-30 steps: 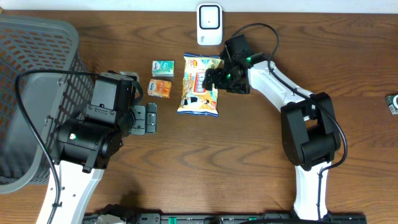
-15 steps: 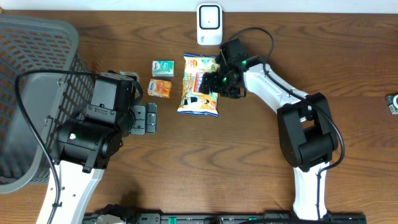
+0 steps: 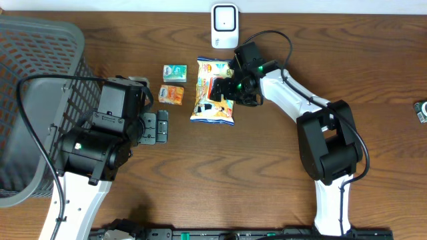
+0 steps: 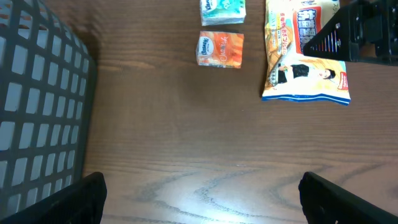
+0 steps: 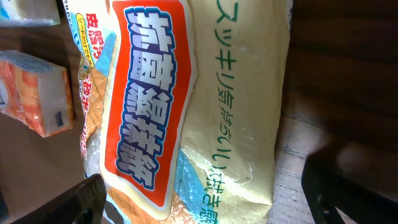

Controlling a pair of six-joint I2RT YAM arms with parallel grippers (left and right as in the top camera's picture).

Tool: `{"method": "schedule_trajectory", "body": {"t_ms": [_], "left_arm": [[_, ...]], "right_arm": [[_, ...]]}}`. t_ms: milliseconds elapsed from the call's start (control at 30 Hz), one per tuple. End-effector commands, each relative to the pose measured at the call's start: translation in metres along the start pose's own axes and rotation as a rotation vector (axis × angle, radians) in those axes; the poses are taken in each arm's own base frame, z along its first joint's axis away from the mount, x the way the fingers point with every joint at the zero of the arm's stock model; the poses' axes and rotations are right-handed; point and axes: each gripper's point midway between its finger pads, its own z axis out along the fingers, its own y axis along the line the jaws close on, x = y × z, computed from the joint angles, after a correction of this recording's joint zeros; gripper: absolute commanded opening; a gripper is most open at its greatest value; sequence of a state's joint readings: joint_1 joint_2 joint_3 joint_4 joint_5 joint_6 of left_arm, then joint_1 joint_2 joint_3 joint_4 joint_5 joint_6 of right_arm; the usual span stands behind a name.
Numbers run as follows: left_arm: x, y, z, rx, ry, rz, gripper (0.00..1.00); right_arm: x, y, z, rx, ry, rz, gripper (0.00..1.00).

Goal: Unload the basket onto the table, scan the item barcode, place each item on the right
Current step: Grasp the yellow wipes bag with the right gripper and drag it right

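Yellow pack of wipes on the brown surface; small orange packet just beside it; fingers spread wide.

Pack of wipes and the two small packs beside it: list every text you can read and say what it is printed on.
"スッキリ": green letters on the pale yellow side of the pack of wipes; the smaller letters after it are not clear.
Big blue characters on the wipes pack's red panel: too stylised to read with certainty.
Print on the orange pack: too small to read.
Print on the green pack: too small to read.
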State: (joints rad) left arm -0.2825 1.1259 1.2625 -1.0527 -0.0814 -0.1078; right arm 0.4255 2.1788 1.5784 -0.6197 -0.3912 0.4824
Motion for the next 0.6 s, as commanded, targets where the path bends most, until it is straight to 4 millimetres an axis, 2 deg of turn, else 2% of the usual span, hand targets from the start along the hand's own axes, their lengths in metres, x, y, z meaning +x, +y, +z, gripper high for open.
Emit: {"method": "schedule_trajectory", "body": {"t_ms": [0,133,333,367,400,500,567], "left_arm": [[-0.003,0.001,-0.002,-0.005,-0.005,0.001,0.98],[-0.003,0.001,-0.002,-0.005,-0.005,0.001,0.98],[-0.003,0.001,-0.002,-0.005,-0.005,0.001,0.98],[-0.003,0.001,-0.002,-0.005,-0.005,0.001,0.98],[-0.003,0.001,-0.002,-0.005,-0.005,0.001,0.98],[-0.003,0.001,-0.002,-0.005,-0.005,0.001,0.98],[-0.003,0.001,-0.002,-0.005,-0.005,0.001,0.98]], "right_arm": [[0.016,-0.009,0.01,0.033,0.033,0.007,0.93],[0.026,-0.006,0.02,0.021,0.038,0.003,0.8],[0.038,0.009,0.028,-0.007,0.059,-0.023,0.72],[0.039,0.011,0.029,-0.009,0.059,-0.029,0.68],[0.039,0.013,0.03,-0.013,0.057,-0.034,0.63],[0.036,0.019,0.031,-0.026,0.041,-0.048,0.32],[0.035,0.022,0.032,-0.033,0.033,-0.057,0.15]]}}
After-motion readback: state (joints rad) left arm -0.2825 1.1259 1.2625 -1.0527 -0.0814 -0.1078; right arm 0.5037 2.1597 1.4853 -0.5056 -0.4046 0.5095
